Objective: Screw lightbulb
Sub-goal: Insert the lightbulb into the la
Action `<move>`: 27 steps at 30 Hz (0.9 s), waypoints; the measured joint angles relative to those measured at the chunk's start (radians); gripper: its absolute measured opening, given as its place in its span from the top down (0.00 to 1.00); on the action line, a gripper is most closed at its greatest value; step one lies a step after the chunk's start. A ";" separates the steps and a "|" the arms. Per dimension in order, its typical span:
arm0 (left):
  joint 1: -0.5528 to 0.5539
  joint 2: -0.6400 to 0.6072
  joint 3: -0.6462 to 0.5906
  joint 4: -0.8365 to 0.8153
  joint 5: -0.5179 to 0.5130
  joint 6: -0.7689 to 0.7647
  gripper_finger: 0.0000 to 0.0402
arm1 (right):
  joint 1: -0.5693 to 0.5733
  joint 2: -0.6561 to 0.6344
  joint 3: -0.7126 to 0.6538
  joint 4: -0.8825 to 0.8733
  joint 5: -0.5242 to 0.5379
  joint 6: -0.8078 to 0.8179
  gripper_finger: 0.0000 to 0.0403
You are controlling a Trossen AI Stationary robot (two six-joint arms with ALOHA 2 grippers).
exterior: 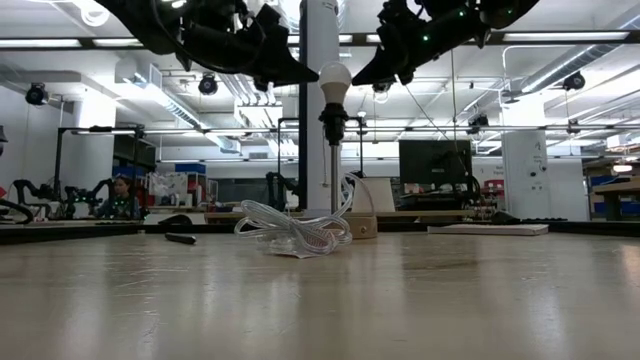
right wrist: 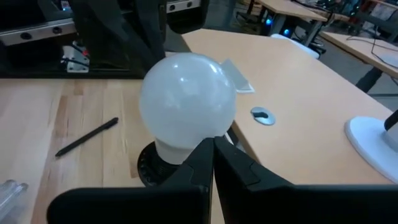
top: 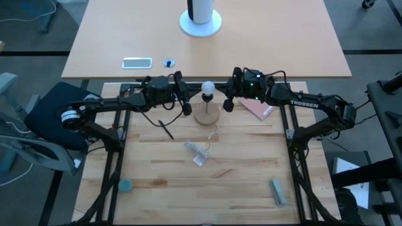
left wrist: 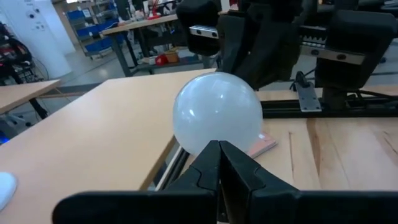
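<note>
Both closed end effectors, left and right, flank the lightbulb.

The white frosted globe lightbulb stands upright, globe up, seated in the black socket atop the post of the round wooden base.

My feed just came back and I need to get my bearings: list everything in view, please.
lightbulb: 1, white, seated in the socket near the table's back edge
socket: 1, black, on a round wooden base
clear plastic packet: 1, nearer the table's front than the base
black pen: 1, left of the base
pink pad: 1, under the right arm
left gripper: 1, dark, shut, left of the lightbulb
right gripper: 1, dark, shut, right of the lightbulb
</note>
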 joint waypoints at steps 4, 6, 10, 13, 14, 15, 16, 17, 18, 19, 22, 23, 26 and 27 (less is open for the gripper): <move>0.000 0.000 0.000 0.000 -0.031 0.000 1.00 | 0.014 0.000 0.000 -0.003 -0.002 0.000 0.98; 0.001 0.000 0.000 0.000 -0.044 0.000 1.00 | 0.021 0.000 0.000 -0.004 -0.007 0.000 0.98; 0.003 0.001 0.000 0.000 -0.052 0.000 1.00 | 0.030 -0.001 0.000 -0.010 -0.015 0.000 0.98; 0.003 0.001 0.000 0.001 -0.063 0.000 1.00 | 0.032 -0.002 0.000 -0.015 -0.017 0.012 0.98; 0.003 0.001 0.000 0.001 -0.064 0.000 1.00 | 0.033 -0.002 0.000 -0.017 -0.017 0.016 0.98; 0.003 0.001 0.000 0.001 -0.063 0.000 1.00 | 0.033 -0.002 0.000 -0.021 -0.017 0.016 0.98; 0.002 0.001 0.000 0.000 -0.063 0.000 1.00 | 0.033 -0.002 0.000 -0.024 -0.016 0.018 0.98; 0.002 -0.002 0.000 -0.009 -0.063 0.000 1.00 | 0.033 -0.002 0.000 -0.028 -0.011 0.019 0.98; 0.002 -0.011 0.000 -0.027 -0.062 -0.001 1.00 | 0.034 -0.005 0.000 -0.034 -0.003 0.022 0.98; 0.001 -0.021 0.000 -0.049 -0.060 -0.001 1.00 | 0.034 -0.007 0.000 -0.040 0.011 0.023 0.98; -0.001 -0.057 0.000 -0.097 -0.047 -0.001 1.00 | 0.031 -0.010 0.000 -0.046 0.046 0.024 0.98; -0.001 -0.067 0.000 -0.113 -0.031 0.000 1.00 | 0.027 -0.011 0.000 -0.045 0.057 0.022 0.98; -0.001 -0.076 0.000 -0.140 0.017 0.004 1.00 | 0.012 -0.005 0.000 -0.025 0.070 0.011 0.98; -0.001 -0.076 0.000 -0.138 0.019 0.004 1.00 | 0.006 -0.003 0.000 -0.015 0.070 0.011 0.98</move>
